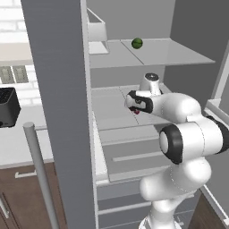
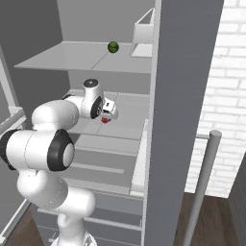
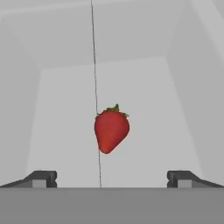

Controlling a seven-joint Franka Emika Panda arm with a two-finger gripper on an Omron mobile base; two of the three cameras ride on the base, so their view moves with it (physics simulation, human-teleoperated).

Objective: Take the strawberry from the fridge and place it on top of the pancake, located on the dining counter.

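Inside the tall matte grey fridge (image 1: 58, 89), whose door stands open, the white arm reaches in over the middle pale grey shelf (image 1: 109, 107). Its two-finger pincer (image 3: 112, 178) has its jaws wide apart, with nothing between them. The tiny red strawberry (image 3: 111, 130), with a small green cap, lies on that shelf just beyond the fingertips (image 3: 43, 178) in the hand view, centred between the two and clear of both. A thin seam in the shelf runs past the fruit's left edge.

From the left base view the strawberry (image 1: 136, 111) shows as a small red spot just under the hand, and from the right base view it (image 2: 104, 120) peeks out below the hand in the same way. On the shelf above, well apart from the pincer, sits a small dark green round fruit (image 1: 137, 43). A long grey vertical bar handle (image 1: 40, 174) stands on the fridge door's outer side.
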